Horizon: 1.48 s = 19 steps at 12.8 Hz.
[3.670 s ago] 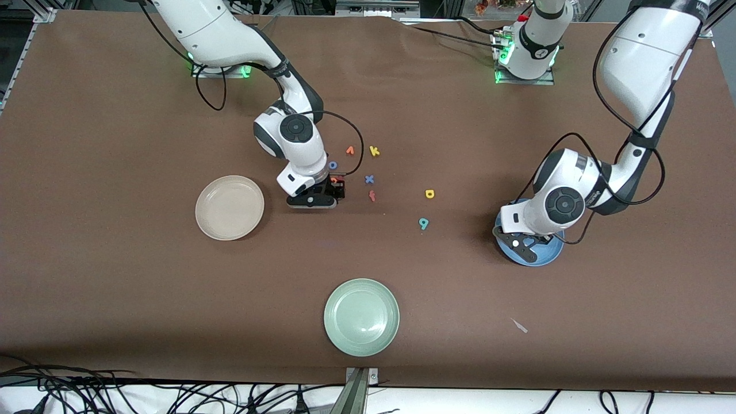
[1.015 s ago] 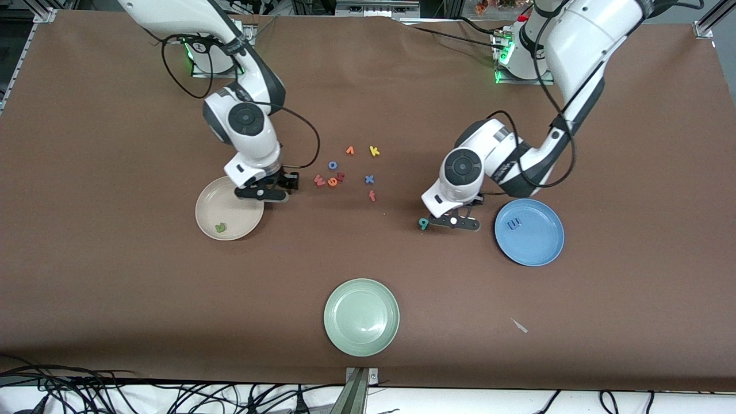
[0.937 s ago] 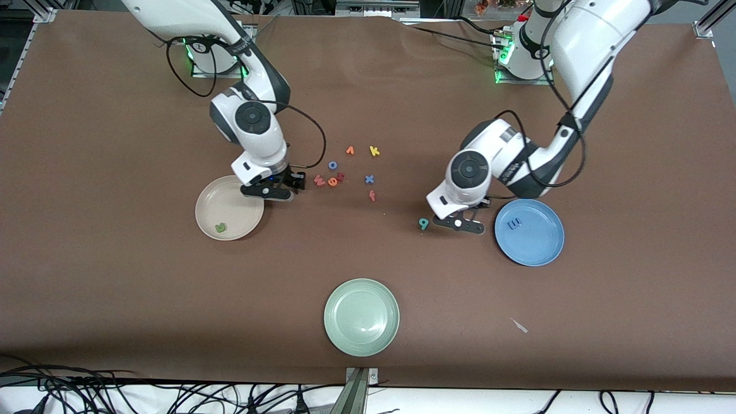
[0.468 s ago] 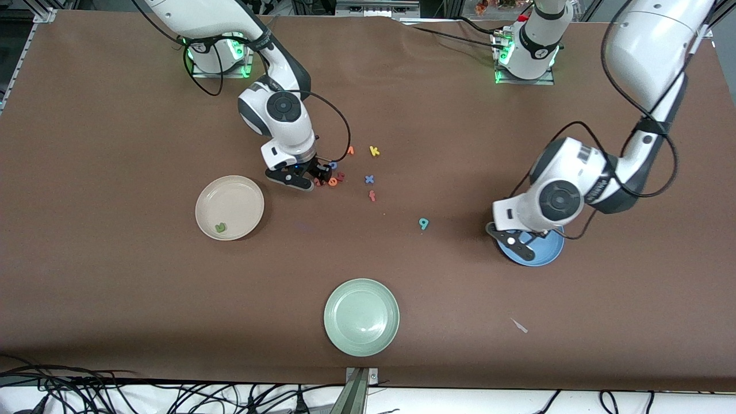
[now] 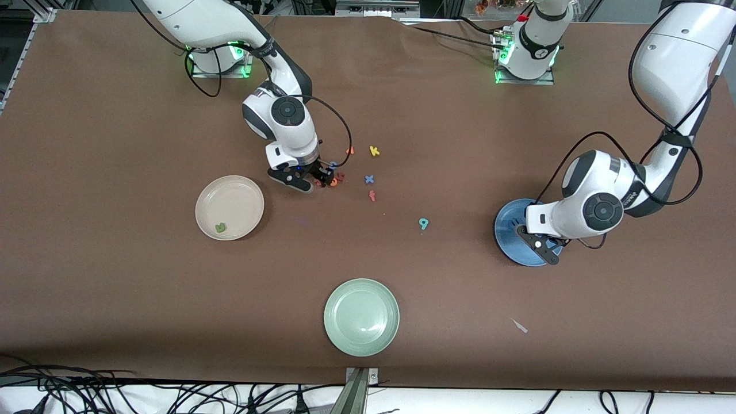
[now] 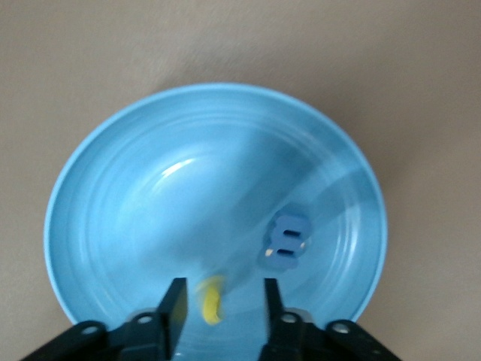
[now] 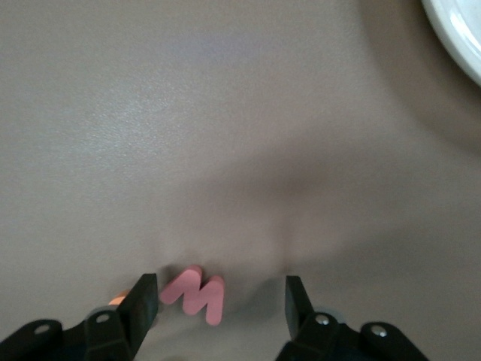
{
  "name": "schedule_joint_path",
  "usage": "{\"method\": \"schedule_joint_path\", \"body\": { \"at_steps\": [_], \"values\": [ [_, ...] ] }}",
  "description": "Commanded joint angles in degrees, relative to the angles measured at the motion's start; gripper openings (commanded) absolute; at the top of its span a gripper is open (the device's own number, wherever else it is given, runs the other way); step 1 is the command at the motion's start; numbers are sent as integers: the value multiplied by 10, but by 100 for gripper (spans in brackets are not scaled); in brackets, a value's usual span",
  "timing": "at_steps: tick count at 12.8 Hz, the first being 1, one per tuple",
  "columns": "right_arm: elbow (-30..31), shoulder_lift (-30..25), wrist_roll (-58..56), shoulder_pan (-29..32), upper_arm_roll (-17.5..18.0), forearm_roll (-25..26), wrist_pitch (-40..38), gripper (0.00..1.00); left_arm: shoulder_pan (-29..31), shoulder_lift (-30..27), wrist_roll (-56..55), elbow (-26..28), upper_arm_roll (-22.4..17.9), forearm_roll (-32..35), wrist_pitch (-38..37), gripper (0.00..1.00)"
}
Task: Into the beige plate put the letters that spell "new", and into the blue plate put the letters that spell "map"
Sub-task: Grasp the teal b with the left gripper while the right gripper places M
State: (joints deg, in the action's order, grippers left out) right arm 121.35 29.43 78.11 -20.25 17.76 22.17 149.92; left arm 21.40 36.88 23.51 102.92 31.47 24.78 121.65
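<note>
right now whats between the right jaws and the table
The red "w" lies flat on the brown table between the open jaws of the right gripper, nearer one jaw. Nothing else sits in that gap. The right wrist view shows this.

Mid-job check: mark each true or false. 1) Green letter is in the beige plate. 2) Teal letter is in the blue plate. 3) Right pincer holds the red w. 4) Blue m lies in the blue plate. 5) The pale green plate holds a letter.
1) True: green letter lies in the beige plate.
2) False: teal letter lies on the table, apart from the blue plate.
3) False: right pincer is open around the red w.
4) True: blue m.
5) False: the pale green plate holds nothing.
</note>
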Motion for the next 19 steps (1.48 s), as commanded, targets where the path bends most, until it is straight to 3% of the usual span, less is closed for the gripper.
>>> {"method": "schedule_joint_path", "body": {
  "at_steps": [1, 4, 7, 8, 9, 11, 14, 17, 19],
  "values": [
    [-23, 21, 41, -1, 2, 39, 4, 77, -3, -17, -7, -18, 32, 5, -24, 100],
    [-27, 27, 44, -1, 2, 40, 5, 76, -19, -16, -117, -33, 69, -57, -39, 100],
    [-31, 29, 46, -2, 2, 39, 5, 75, -93, 3, -297, -61, 68, -73, -33, 100],
    [-31, 33, 46, -2, 2, 39, 5, 73, -127, 27, -337, -95, 66, -70, -32, 100],
    [-33, 37, 52, -2, 2, 40, 5, 70, -164, 49, -343, -133, 59, -66, -32, 100],
    [-35, 38, 60, -12, 2, 42, 5, 63, -233, 77, -343, -178, 2, -69, -22, 100],
    [-34, 38, 60, -14, 2, 43, 11, 49, -276, 93, -349, -144, -37, -65, 73, 100],
    [-34, 37, 49, -14, -1, 47, 10, 24, -279, 96, -348, -124, -38, -48, 85, 100],
    [-34, 30, 33, -14, -8, 47, 5, 21, -279, 96, -349, -103, -38, -35, 85, 96]
  ]
}}
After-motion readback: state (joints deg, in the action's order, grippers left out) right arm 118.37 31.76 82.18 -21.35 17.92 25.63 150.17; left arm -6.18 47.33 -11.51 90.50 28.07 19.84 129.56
